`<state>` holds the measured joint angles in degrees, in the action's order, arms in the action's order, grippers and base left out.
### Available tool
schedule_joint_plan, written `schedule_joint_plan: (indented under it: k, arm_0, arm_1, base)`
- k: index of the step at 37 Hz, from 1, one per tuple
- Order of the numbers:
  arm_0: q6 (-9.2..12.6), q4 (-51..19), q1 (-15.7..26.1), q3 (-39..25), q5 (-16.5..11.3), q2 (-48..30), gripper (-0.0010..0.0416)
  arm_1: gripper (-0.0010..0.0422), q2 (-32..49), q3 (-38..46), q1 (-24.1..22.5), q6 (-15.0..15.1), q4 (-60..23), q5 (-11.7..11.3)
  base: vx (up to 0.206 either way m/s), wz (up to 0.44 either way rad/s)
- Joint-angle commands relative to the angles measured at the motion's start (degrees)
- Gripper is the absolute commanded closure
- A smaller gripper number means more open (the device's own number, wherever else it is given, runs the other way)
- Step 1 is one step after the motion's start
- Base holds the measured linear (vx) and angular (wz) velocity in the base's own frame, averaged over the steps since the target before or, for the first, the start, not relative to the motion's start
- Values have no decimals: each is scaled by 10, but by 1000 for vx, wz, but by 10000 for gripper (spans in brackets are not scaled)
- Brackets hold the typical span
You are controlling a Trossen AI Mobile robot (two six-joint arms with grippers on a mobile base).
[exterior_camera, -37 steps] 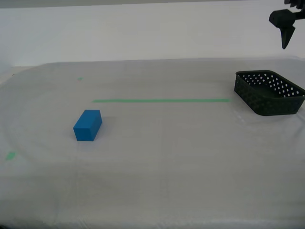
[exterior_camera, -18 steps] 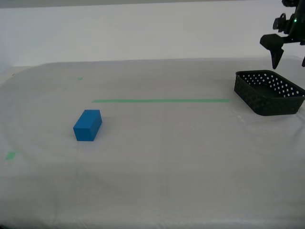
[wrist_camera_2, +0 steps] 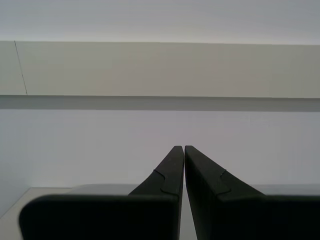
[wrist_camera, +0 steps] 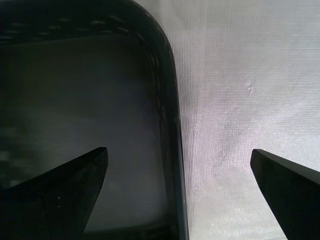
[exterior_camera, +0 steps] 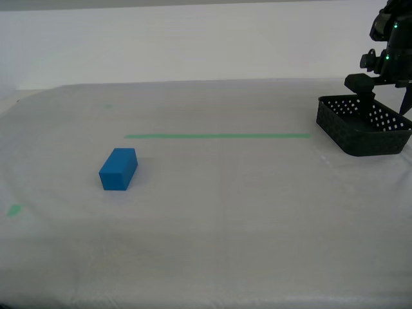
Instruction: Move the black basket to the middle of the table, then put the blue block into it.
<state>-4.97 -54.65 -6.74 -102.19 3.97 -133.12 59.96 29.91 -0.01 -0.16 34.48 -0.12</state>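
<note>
The table (exterior_camera: 225,212) is carrying everything. The black basket (exterior_camera: 362,125) is sitting directly under my first hand (wrist_camera: 177,162), whose jaws are spreading wide astride one basket wall. The blue block (exterior_camera: 118,168) is lying well apart from that hand. My second hand (wrist_camera_2: 181,150) is pinching narrow on nothing.

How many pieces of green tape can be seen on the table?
3: a long line across the table's middle, a small bit farther back toward the exterior view's left, another bit near its left edge. More may be hidden.
</note>
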Motion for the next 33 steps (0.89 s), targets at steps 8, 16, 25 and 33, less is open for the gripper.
schedule_joint_plan:
  k: [8,16,25,33]
  arm_0:
    - [-1,6,-6,0,4,-16,8]
    - [1,17,-12,13,3,-15,21]
    - [3,37,-12,43,0,-15,69]
    - [5,48,-12,46,-3,-14,149]
  arm_1:
    - [412,0,1,0,2,3,0]
    - [412,0,1,0,2,3,0]
    - [412,0,1,0,2,3,0]
    - [412,0,1,0,2,3,0]
  base:
    - [0,0]
    - [0,0]
    - [0,0]
    - [0,0]
